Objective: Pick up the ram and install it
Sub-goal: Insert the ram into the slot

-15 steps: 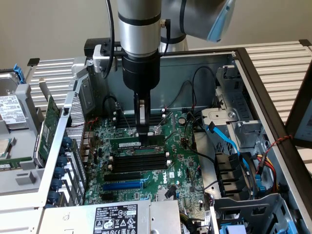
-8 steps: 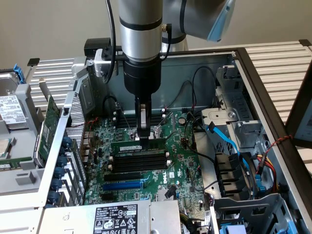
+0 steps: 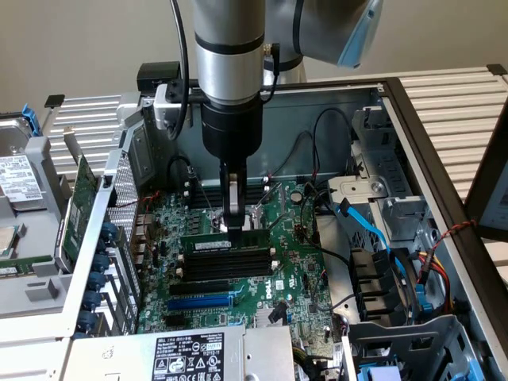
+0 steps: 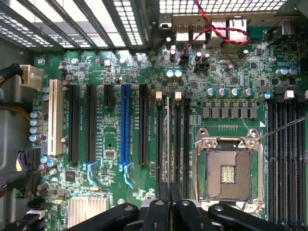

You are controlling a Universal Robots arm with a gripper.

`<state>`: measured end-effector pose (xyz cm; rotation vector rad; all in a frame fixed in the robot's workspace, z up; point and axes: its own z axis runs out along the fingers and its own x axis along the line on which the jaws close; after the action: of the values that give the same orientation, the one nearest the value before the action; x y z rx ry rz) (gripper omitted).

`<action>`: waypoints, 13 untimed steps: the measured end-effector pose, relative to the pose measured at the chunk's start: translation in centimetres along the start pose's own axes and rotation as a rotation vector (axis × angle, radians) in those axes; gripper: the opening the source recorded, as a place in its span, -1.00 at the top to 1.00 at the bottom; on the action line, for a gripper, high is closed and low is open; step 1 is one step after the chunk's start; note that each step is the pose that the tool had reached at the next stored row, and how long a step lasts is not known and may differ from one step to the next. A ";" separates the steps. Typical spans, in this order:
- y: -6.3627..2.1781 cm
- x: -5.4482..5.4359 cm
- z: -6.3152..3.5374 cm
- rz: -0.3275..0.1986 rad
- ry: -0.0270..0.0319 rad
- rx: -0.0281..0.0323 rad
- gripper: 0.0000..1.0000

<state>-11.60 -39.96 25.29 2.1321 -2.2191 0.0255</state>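
Arm (image 3: 228, 48): the last silver link hangs straight down, entering from above, with the blue-capped elbow joint off to the exterior view's right. A cable runs down the link's side.

Wrist (image 3: 230, 131): black, vertical, in line with the link, with no visible tilt.

Gripper (image 3: 236, 224): pointing straight down, its tips low over the far part of the board. In the wrist view the gripper (image 4: 169, 190) shows two dark fingers (image 4: 162, 202) pressed together with only a thin seam between them, pinched on the top edge of the ram (image 3: 214, 243). Black linkage bars splay out on either side.
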 end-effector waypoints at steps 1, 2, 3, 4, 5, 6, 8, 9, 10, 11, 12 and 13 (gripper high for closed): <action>0.00 0.0 0.08 0.000 0.0002 0.0000 0.76; -0.01 0.0 0.17 0.000 0.0007 0.0000 0.76; -0.01 0.0 0.27 0.000 0.0011 -0.0001 0.76; -0.01 0.0 0.33 0.000 0.0013 0.0000 0.76; -0.02 0.1 0.37 0.000 0.0015 -0.0001 0.76; -0.02 0.1 0.44 0.000 0.0014 0.0000 0.76; -0.03 0.1 0.57 0.000 0.0018 0.0000 0.76; -0.04 0.1 0.67 0.000 0.0019 0.0000 0.76; -0.04 0.1 0.76 0.000 0.0022 -0.0001 0.76; -0.05 0.2 0.79 0.000 0.0025 -0.0001 0.76; -0.06 0.2 0.83 0.000 0.0023 0.0001 0.76; -0.06 0.2 0.88 0.000 0.0023 0.0001 0.76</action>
<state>-11.58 -40.25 24.42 2.1309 -2.2180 0.0280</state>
